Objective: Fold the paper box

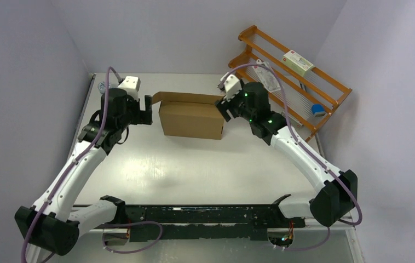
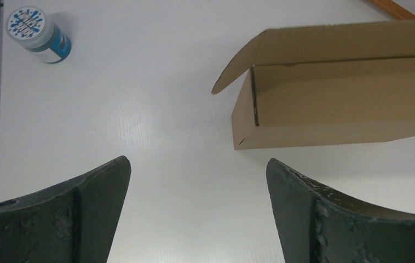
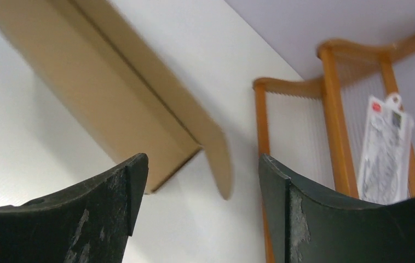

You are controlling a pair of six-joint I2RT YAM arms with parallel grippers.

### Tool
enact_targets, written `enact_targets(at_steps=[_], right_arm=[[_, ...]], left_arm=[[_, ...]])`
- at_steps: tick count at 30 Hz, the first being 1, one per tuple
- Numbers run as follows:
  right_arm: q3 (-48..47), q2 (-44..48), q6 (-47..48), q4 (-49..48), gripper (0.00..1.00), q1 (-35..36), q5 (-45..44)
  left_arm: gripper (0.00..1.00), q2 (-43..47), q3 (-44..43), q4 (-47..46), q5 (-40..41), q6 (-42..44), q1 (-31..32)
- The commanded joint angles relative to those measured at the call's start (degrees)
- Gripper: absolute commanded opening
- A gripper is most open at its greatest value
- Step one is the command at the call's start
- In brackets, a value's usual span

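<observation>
The brown paper box (image 1: 191, 121) stands on the white table as a shallow closed shape, its lid slightly raised along the back. In the left wrist view the paper box (image 2: 336, 109) shows a loose side flap (image 2: 238, 66) sticking out at its left end. My left gripper (image 1: 149, 112) hovers just left of that end, open and empty (image 2: 197, 164). At the box's right end my right gripper (image 1: 223, 109) is open with nothing between its fingers (image 3: 202, 161). In its own view, the box (image 3: 101, 87) and another loose side flap (image 3: 219, 159) lie just beyond its fingertips.
An orange wooden rack (image 1: 293, 82) stands at the back right, holding a white carton with a red label (image 1: 298, 62), a bagged item (image 1: 265, 76) and a small blue object (image 1: 318, 109). A small blue-lidded jar (image 2: 38, 27) sits at the table's far left corner.
</observation>
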State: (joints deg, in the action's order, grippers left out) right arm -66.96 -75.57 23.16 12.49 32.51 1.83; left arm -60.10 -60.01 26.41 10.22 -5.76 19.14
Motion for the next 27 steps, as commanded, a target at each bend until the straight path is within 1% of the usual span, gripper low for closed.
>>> enact_targets(at_steps=[1,6,10,11,17,20,23,24,27], right_arm=[[1.3,1.6,-6.7,-4.8,0.78,-6.0,1.4],[2.3,0.3,-6.9,-4.4,0.73,-8.2,4.1],[1.4,-1.2,-7.1,-2.8,0.55,-8.8,4.5],[1.1,-1.5,-7.1,-2.3,0.53,-8.8,4.5],[0.7,-2.2,-6.4,-1.2,0.51,-8.9,6.4],[0.3,-3.5,-6.1,-0.6,0.51,-8.9,6.4],[-0.3,-4.6,-5.6,-0.3,0.49,-9.0,7.0],[-0.3,-4.7,-5.4,-0.2,0.48,-9.0,6.9],[-0.3,-5.1,-5.0,-0.2,0.45,-9.1,7.1]], left_arm=[[0.99,-4.2,-4.6,1.0,-4.0,2.7,-1.0],[0.99,-9.7,-9.1,1.6,-7.3,4.3,-2.8],[0.98,-14.9,-13.7,2.7,-10.7,5.1,-4.6],[0.98,-15.9,-14.5,2.9,-11.3,6.1,-4.6],[0.99,-20.8,-18.7,4.9,-15.5,8.9,-4.6],[0.98,-22.8,-20.5,5.5,-16.2,10.7,-4.6],[0.86,-25.2,-22.8,7.4,-15.4,12.9,-4.6],[0.84,-25.7,-23.5,7.9,-16.0,13.2,-4.6],[0.83,-26.2,-24.0,7.4,-18.2,14.0,-4.6]])
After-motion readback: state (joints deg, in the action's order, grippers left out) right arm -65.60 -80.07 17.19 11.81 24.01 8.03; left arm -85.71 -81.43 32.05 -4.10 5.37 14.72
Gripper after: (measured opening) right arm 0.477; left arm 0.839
